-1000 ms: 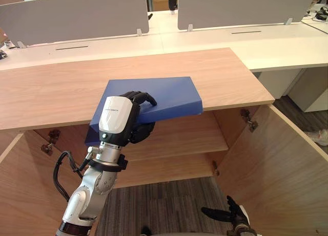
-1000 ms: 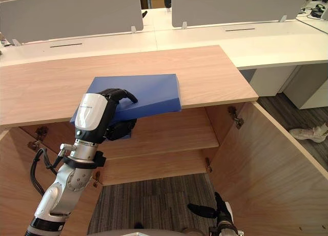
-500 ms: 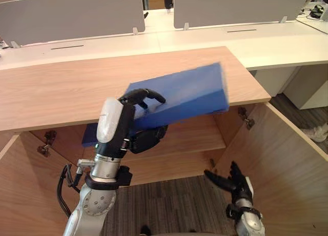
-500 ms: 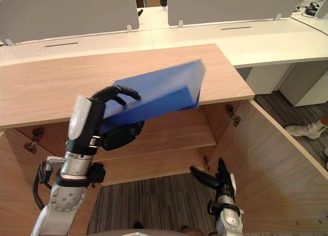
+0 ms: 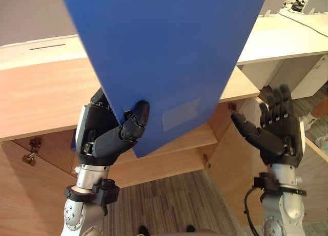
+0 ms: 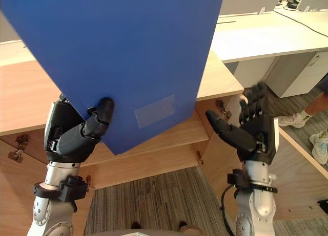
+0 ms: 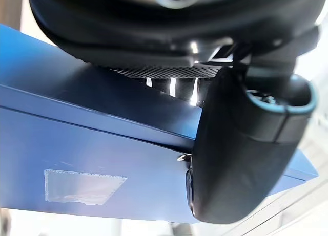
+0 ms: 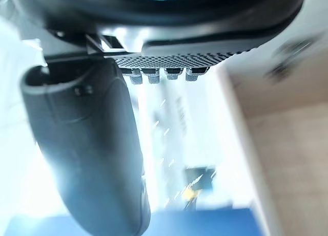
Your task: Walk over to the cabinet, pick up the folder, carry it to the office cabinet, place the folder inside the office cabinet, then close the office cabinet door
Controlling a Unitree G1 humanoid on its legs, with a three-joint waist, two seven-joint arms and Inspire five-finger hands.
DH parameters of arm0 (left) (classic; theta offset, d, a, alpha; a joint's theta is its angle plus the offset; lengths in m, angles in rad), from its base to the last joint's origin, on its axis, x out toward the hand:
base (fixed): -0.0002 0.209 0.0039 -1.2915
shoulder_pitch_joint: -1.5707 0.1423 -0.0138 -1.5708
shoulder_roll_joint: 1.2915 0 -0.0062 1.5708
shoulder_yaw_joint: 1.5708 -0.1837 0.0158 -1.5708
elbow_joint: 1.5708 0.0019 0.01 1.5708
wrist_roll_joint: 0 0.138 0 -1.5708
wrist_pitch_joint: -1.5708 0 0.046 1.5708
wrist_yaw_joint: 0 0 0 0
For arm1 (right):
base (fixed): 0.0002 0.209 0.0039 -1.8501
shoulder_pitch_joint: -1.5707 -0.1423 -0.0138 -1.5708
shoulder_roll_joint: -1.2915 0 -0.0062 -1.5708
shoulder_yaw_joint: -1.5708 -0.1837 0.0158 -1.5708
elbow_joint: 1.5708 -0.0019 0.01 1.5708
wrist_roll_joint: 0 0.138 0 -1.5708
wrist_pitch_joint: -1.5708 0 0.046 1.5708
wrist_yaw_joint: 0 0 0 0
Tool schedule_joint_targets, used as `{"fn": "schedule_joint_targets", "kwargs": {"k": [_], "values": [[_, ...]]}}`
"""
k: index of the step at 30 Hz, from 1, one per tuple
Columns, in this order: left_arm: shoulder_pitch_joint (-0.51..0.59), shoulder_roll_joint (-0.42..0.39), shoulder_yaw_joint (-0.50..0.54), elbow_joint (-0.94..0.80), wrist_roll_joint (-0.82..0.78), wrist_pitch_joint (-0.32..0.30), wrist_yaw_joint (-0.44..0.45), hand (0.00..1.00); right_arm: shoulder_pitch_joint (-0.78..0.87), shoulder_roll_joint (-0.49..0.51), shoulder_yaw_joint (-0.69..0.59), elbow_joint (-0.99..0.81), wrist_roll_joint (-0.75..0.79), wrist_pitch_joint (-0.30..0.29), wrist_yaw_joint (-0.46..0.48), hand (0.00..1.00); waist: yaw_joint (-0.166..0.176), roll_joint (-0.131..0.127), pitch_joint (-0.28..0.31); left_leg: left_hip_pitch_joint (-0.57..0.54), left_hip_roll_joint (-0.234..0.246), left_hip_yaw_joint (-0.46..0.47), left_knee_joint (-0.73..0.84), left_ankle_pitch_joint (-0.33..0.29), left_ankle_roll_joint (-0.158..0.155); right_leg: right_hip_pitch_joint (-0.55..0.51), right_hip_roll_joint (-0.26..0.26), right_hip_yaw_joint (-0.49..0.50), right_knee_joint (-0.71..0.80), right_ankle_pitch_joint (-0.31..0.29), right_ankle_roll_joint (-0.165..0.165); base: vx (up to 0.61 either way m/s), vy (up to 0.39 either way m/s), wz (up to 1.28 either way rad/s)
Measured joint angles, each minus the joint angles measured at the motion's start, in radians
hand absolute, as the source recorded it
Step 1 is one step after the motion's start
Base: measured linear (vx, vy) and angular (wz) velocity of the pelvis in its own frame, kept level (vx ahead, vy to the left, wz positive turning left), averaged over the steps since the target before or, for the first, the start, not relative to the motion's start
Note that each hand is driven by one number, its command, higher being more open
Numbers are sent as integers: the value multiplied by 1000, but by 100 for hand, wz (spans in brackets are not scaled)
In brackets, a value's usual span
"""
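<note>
Since a second ago we are seeing the folder [image 5: 169, 57] come off the counter [image 5: 41, 98]. It was lying flat at the front edge, and now it is standing up on a tilt close to the head camera, its broad blue face turned towards us. Its lowest corner is hanging in front of the counter's front edge, over the open cabinet. A clear label pocket [image 5: 182, 113] is showing on the lower part of the face.

The left hand [image 5: 105, 138] is gripping the folder by its lower left edge. Its thumb [image 5: 136, 121] is pressing on the near face. The fingers are reaching round behind the folder and we cannot see them from the head views. In the left wrist view the thumb is lying flat against the blue cover [image 7: 102, 169], clamping it.

The right hand [image 5: 279, 136] has risen from low by the floor and is now level with the counter's right front corner. Its palm is facing the folder, its fingers are straight and side by side, and its thumb is spread wide. It is holding nothing and is standing just clear of the folder's right edge.

Below the counter we are noting the wooden shelf [image 5: 205, 136], the open right door [image 6: 297, 164] and grey striped carpet [image 5: 169, 200]. A white desk [image 5: 287, 34] is running behind the counter. A person's leg and pale shoe [image 6: 320, 146] are showing beyond the door.
</note>
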Motion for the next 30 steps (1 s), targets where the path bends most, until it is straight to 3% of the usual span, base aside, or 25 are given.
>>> {"fn": "schedule_joint_targets", "kwargs": {"k": [10, 11, 15, 22, 23, 26, 28, 30], "values": [[28, 90, -53, 94, -75, 32, -58, 0, -106, -283, 205, 28, 49, -5, 68, 100, 10, 0, 0, 1, 0, -8, 0, 1, 1, 9, -1, -9, 0, 0, 0, 0, -4, 2], [32, 106, -50, 105, -75, 34, -57, 0, -107, -328, 228, 65, 74, -5, 81, 0, 18, 0, 0, 1, -1, -14, 0, 2, 1, 11, -1, -16, 0, 0, 0, 2, -10, 10], [40, 166, -49, 139, -89, 37, -56, 0, -144, -433, 323, 174, 143, 10, 96, 0, 28, 1, 0, -2, -3, -29, -1, 6, 3, 18, -4, -32, -1, -1, 1, -6, -13, 13], [42, 220, -19, 157, -93, 37, -54, 0, -178, -529, 388, 219, 196, 26, 107, 0, 35, 1, -1, -11, -11, -60, -5, 16, 7, 22, -11, -60, 0, -1, 1, -22, -8, 13], [42, 220, -14, 158, -91, 37, -54, 100, -178, -529, 388, 219, 196, 26, 107, 0, 41, 1, -1, -12, -11, -61, -5, 17, 8, 23, -11, -61, 0, -1, 1, -26, -1, 4], [42, 202, 8, 158, -84, 36, -53, 100, -183, -506, 385, 219, 189, 26, 115, 0, 52, 2, -3, -15, -12, -68, -6, 20, 9, 23, -13, -70, 0, -1, 1, -21, -4, 8], [40, 132, 40, 158, -58, 33, -44, 100, -183, -445, 383, 217, 173, 26, 148, 0, 54, 2, -3, -17, -14, -75, -6, 23, 9, 22, -14, -76, 0, -1, 1, -19, -7, 10], [31, 11, 83, 158, -23, 14, -25, 100, -183, -328, 395, 174, 122, 26, 170, 0, 61, 2, -6, -24, -14, -81, -6, 26, 9, 21, -14, -82, -1, -1, 1, -7, -7, 9]]}}
